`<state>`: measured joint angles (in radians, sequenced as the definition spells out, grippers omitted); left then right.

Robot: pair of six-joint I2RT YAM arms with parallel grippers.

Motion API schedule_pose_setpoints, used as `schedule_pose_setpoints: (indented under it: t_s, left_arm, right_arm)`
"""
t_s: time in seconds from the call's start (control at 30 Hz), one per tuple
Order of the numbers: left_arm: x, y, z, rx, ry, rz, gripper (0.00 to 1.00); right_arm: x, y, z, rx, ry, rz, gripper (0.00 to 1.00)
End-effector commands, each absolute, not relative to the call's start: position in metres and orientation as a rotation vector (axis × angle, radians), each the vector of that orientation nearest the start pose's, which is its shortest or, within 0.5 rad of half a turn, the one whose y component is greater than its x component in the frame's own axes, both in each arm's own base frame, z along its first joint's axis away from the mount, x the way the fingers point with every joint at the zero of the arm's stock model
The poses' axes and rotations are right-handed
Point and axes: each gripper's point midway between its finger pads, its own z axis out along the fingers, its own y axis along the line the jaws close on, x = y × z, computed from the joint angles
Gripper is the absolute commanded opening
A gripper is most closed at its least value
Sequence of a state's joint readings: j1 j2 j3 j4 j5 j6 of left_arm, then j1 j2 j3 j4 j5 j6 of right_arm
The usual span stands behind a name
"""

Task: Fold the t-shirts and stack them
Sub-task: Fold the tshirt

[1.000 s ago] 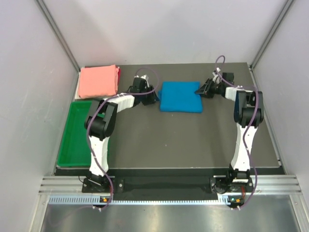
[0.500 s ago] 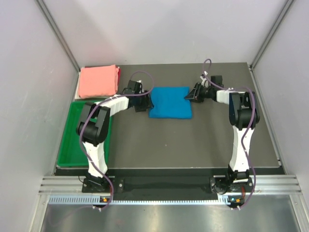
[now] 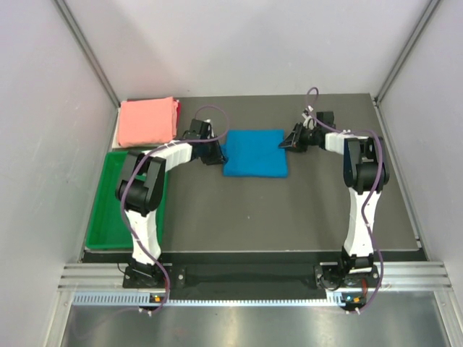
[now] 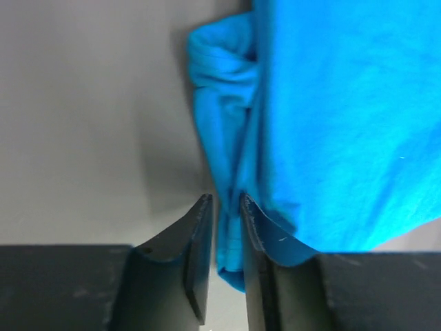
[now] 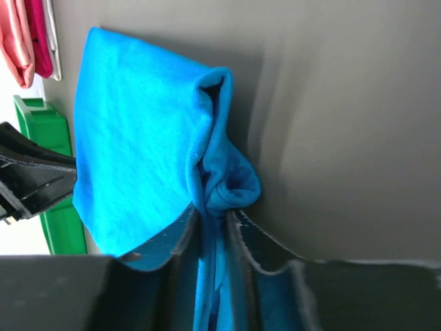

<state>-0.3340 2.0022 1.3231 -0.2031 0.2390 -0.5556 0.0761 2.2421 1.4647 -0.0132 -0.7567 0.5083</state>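
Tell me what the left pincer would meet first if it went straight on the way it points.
The folded bright blue cloth t-shirt: its bunched edge sits in the left pincer. Past it, probably the right pincer at the opposite edge.

Green tray (image 3: 108,210) on dark table (image 3: 289,210)

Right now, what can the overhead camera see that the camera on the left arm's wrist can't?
Only the overhead view shows the folded pink t-shirt in the far left corner, the green tray in front of it, and the right end effector at the right edge of the blue t-shirt. Only the left wrist view shows, close up, the bunched layers along that shirt's edge, pinched between the fingers of the left end effector. Both views show the blue t-shirt, the left end effector and the dark table.
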Motion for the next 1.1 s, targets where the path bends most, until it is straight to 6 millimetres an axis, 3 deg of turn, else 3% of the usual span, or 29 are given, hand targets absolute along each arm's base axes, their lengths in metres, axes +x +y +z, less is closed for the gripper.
schedule_pose_setpoints:
  t_s: [0.0, 0.1, 0.2, 0.33, 0.47, 0.6, 0.77, 0.87, 1.07]
  left_arm:
    - [0.438, -0.205, 0.039, -0.248, 2.528, -0.643, 0.27]
    - [0.430, -0.200, 0.036, -0.301, 2.549, -0.668, 0.27]
    - [0.428, -0.202, 0.051, -0.312, 2.536, -0.695, 0.27]
    - [0.429, -0.221, 0.103, -0.184, 2.413, -0.829, 0.40]
    - [0.424, -0.238, 0.136, -0.059, 2.316, -0.896, 0.39]
    - [0.418, -0.246, 0.152, -0.022, 2.252, -0.952, 0.36]
    - [0.417, -0.253, 0.130, -0.003, 2.285, -0.990, 0.36]
    - [0.414, -0.251, 0.093, -0.039, 2.367, -0.962, 0.35]
    - [0.413, -0.218, 0.052, -0.128, 2.480, -0.700, 0.36]
  right_arm:
    - [0.502, 0.162, 0.016, 0.197, 2.399, 1.125, 0.19]
    - [0.502, 0.161, 0.013, 0.197, 2.402, 1.121, 0.18]
    - [0.506, 0.162, 0.020, 0.179, 2.384, 1.133, 0.18]
    - [0.510, 0.163, 0.035, 0.171, 2.359, 1.151, 0.26]
    - [0.509, 0.164, 0.042, 0.169, 2.349, 1.151, 0.27]
    - [0.506, 0.164, 0.038, 0.166, 2.358, 1.157, 0.27]
    - [0.506, 0.164, 0.037, 0.167, 2.359, 1.153, 0.26]
    - [0.509, 0.162, 0.036, 0.172, 2.357, 1.155, 0.26]
    - [0.512, 0.158, 0.034, 0.167, 2.368, 1.130, 0.25]
